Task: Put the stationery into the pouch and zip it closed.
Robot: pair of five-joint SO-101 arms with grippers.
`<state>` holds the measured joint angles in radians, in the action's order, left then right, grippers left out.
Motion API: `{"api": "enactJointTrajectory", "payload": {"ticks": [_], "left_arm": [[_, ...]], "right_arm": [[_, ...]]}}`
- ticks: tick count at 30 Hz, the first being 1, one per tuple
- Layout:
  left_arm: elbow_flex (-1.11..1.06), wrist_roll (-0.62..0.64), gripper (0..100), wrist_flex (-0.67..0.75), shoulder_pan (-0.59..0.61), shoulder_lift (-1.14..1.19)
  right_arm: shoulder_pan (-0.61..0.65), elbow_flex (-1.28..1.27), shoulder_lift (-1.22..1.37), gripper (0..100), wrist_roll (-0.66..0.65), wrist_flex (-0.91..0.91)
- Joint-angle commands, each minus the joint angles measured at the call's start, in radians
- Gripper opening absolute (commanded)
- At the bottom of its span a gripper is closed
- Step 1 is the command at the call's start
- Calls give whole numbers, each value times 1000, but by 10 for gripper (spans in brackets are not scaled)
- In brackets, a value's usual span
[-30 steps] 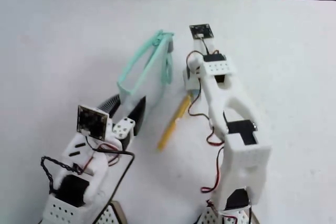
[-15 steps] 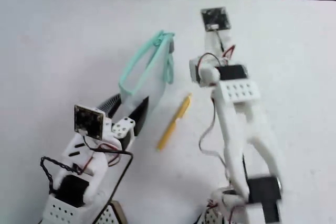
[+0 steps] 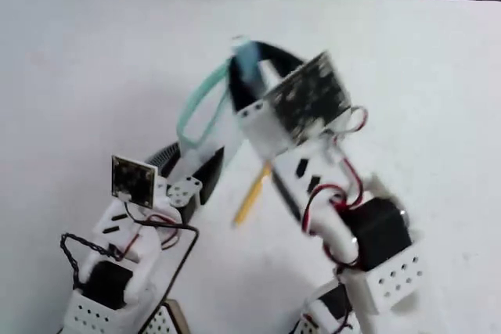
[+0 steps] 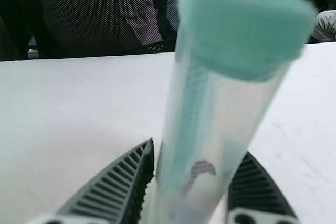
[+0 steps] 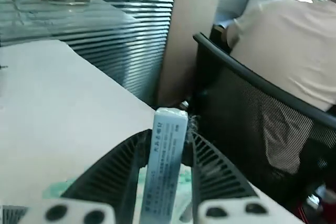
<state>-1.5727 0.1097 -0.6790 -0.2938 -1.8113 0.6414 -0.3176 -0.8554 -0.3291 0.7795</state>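
Here, left tool [image 4: 197, 153] clamps clear teal-rimmed pouch [image 4: 231, 77]; right tool [image 5: 169, 136] grips pale printed rectangular stick [image 5: 165, 166].

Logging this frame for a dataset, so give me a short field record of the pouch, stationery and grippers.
container: clear plastic pouch with teal trim, held above white table
left gripper: shut on pouch's near end
right gripper: shut on pale rectangular block, over pouch's far end
loose item: yellow pencil, on table beside pouch

place: office | cues: window blinds [image 5: 121, 30], mesh chair [image 5: 241, 119], white table [image 3: 94, 52]
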Motion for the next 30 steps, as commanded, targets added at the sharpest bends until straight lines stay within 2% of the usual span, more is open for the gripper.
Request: {"api": "enactJointTrajectory", "payload": {"ticks": [1, 10, 30], "left_arm": [[57, 11, 219, -2, -7, -7], [57, 9, 219, 0, -7, -7], [57, 9, 218, 3, -5, -7]], "right_arm": [[82, 44, 4, 17, -23, -91], [105, 41, 177, 17, -17, -140], [90, -103, 185, 21, -18, -110]]}}
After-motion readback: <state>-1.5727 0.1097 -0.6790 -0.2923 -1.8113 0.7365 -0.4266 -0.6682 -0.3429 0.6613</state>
